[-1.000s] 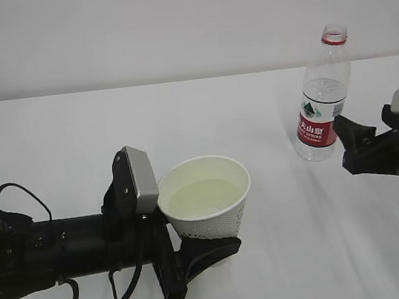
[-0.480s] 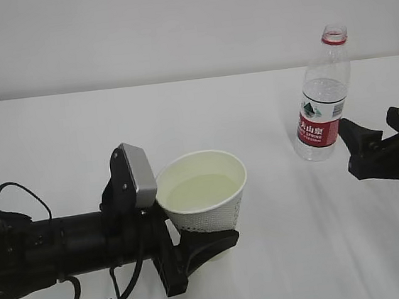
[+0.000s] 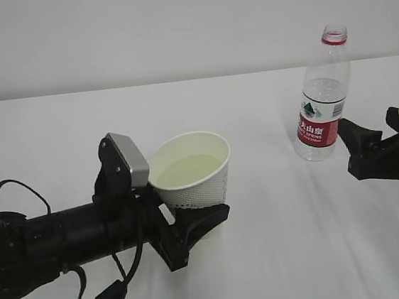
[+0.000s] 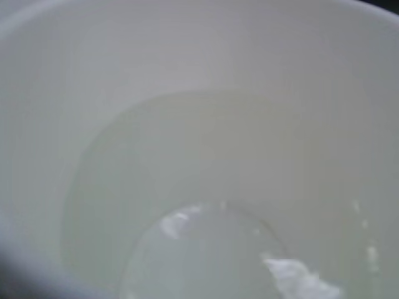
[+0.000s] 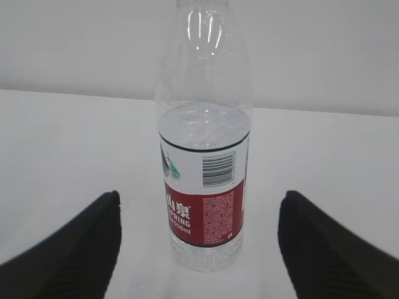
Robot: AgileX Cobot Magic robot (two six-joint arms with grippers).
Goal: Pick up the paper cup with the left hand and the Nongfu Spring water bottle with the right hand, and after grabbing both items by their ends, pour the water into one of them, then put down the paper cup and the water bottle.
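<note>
Left hand (image 3: 193, 225): jaws part-open, clamped low around the paper cup (image 3: 189, 168), which is kept upright, sensibly, since the water (image 3: 186, 169) stands inside. Whether its base touches the table (image 3: 268, 256) cannot be told.

Right hand (image 3: 360, 148): jaws wide and empty, just beside the Nongfu Spring water bottle (image 3: 323, 101), which stands upright, uncapped, released. Setting down the cup appears the remaining step.

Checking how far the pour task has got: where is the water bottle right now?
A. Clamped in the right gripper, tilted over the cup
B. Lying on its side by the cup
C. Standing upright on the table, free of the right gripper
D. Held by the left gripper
C: the water bottle stands upright on the table, with the right gripper open and its fingers clear on either side.
</note>
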